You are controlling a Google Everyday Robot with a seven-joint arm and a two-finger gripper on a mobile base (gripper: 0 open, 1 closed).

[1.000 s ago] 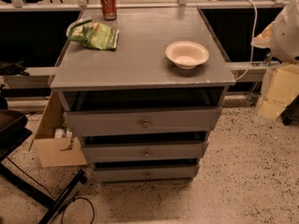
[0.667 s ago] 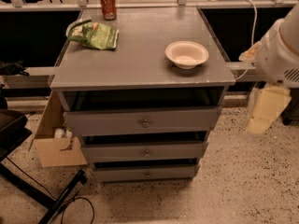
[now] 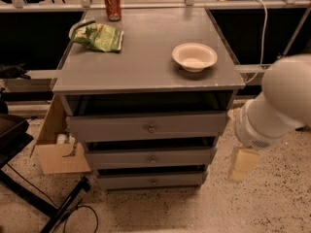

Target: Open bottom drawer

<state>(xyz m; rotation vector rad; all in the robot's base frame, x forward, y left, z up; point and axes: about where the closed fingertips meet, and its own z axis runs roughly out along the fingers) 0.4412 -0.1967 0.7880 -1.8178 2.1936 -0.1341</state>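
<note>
The grey cabinet (image 3: 146,76) stands in the middle of the camera view with three drawers stacked in its front. The bottom drawer (image 3: 126,181) is the lowest one, a slim flat grey front with a small round knob (image 3: 153,182), set back under the middle drawer (image 3: 121,159). Above that is the taller top drawer (image 3: 112,128). My white arm (image 3: 277,106) comes in from the right. Its cream-coloured gripper (image 3: 243,164) hangs just off the cabinet's right side, about level with the middle and bottom drawers, and touches nothing.
On the cabinet top are a white bowl (image 3: 194,57), a green snack bag (image 3: 97,35) and a red can (image 3: 112,5). A cardboard box (image 3: 58,149) sits on the floor to the left, with black stand legs (image 3: 48,205) in front. A cable (image 3: 265,28) hangs at the right.
My arm has swung in from the right edge, lower and closer to the cabinet's right side. The drawers and the things on top have not moved.
</note>
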